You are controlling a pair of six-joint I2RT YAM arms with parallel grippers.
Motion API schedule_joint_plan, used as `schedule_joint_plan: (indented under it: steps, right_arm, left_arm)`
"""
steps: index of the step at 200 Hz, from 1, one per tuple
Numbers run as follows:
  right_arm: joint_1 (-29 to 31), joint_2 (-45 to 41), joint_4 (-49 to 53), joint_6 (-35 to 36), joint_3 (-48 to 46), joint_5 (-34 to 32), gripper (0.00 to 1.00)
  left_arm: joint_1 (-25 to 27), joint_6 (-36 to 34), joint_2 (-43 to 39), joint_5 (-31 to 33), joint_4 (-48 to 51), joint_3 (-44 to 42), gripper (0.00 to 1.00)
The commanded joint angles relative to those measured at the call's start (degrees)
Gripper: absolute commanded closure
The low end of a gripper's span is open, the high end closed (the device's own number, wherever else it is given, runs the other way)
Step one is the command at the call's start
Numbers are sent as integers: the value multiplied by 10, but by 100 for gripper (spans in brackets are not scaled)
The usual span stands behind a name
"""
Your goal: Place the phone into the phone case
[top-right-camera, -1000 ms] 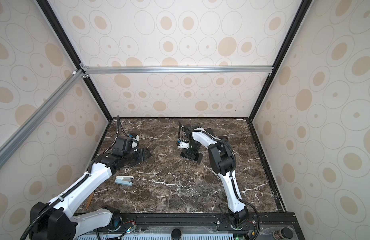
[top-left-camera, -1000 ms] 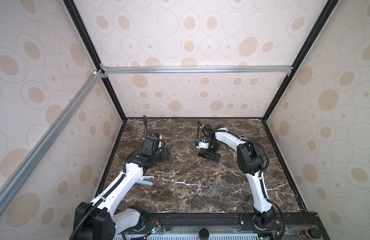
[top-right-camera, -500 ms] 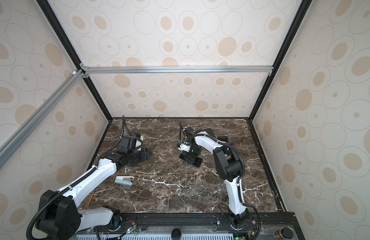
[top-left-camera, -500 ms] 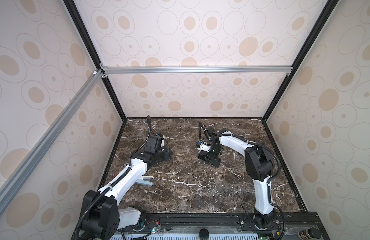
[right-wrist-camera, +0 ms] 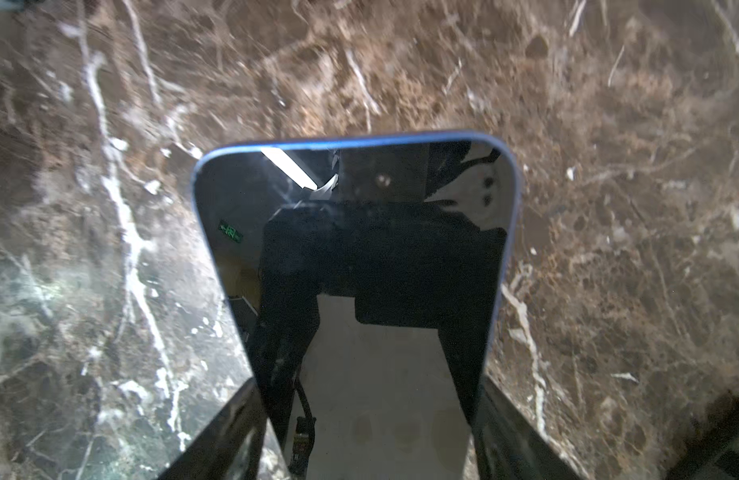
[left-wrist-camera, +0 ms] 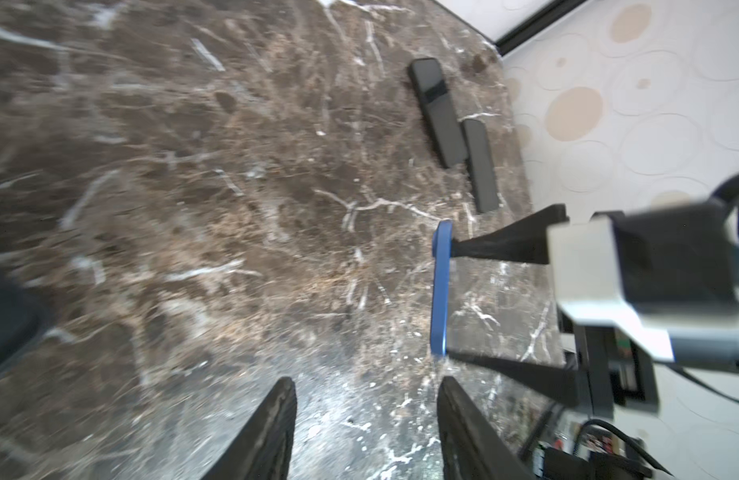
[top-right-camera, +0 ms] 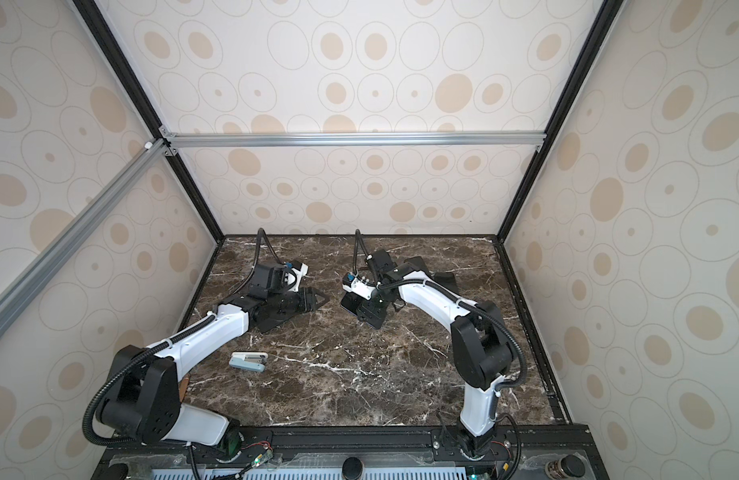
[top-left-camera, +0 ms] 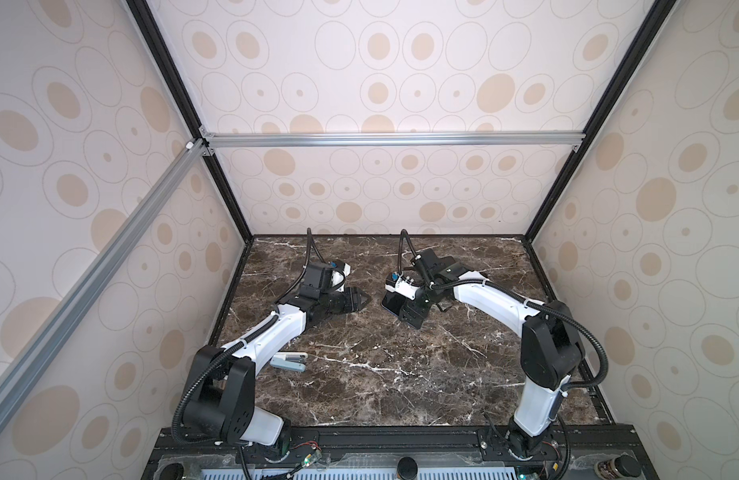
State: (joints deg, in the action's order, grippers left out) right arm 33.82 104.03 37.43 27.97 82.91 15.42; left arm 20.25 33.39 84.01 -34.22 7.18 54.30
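Note:
The phone [right-wrist-camera: 359,257] has a black glossy screen and a blue rim. My right gripper [right-wrist-camera: 372,415] is shut on its two long sides and holds it off the marble. In both top views it shows mid-table as a dark slab [top-left-camera: 390,303] [top-right-camera: 350,305] beside that gripper [top-left-camera: 411,311]. In the left wrist view the phone [left-wrist-camera: 439,291] stands edge-on between the right fingers. My left gripper [left-wrist-camera: 367,386] [top-left-camera: 361,301] is open and empty, pointing at the phone from the left. Two flat black slabs [left-wrist-camera: 436,112] [left-wrist-camera: 480,166] lie by the back right; which is the phone case I cannot tell.
A pale blue and white stapler-like object [top-left-camera: 290,360] [top-right-camera: 248,360] lies on the marble table [top-left-camera: 401,374] beside the left forearm. In a top view the two black slabs [top-right-camera: 417,264] [top-right-camera: 444,279] sit behind the right arm. Patterned walls close in three sides.
My left gripper has reached rightward toward the phone. The right arm's elbow has swung out to the right while its gripper stayed mid-table, still shut on the phone.

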Motion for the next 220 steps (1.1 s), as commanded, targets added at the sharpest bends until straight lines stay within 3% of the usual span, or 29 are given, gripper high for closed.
schedule_joint_plan:
  steps: [1, 37, 68, 87, 99, 110, 119, 140, 155, 172, 187, 220]
  right_arm:
    - [17, -23, -38, 8, 1, 37, 60]
    - [33, -28, -44, 11, 8, 42, 60]
    - [39, -38, -60, 4, 4, 41, 60]
    - [40, -49, -73, -1, -3, 38, 58]
    - [40, -59, -85, -9, -8, 38, 48]
    - [41, -68, -92, -26, -9, 31, 26]
    - [40, -79, -101, -50, -10, 12, 17]
    - [15, -128, -176, -132, -53, 31, 4]
    - [-36, -166, -267, -243, -90, 133, 0]
    - [-88, -187, -444, -415, -145, 258, 0]
    - [-101, -183, -527, -510, -158, 290, 6]
    - [-102, -160, -592, -606, -140, 334, 18]
  left_arm:
    - [14, 15, 8, -58, -30, 28, 45]
    - [27, 17, 19, -85, -31, 26, 50]
    - [29, 23, 22, -99, -37, 21, 82]
    - [29, 31, 20, -105, -44, 22, 96]
    - [28, 37, 14, -102, -49, 23, 100]
    - [26, 41, 4, -95, -53, 25, 100]
    - [25, 45, -12, -83, -61, 23, 100]
    - [16, 70, -67, -51, -120, 3, 100]
    - [10, 105, -109, -36, -188, -18, 100]
    - [8, 146, -143, -35, -283, -40, 100]
    - [8, 179, -168, -30, -367, -62, 100]
    - [8, 220, -209, -9, -506, -103, 100]
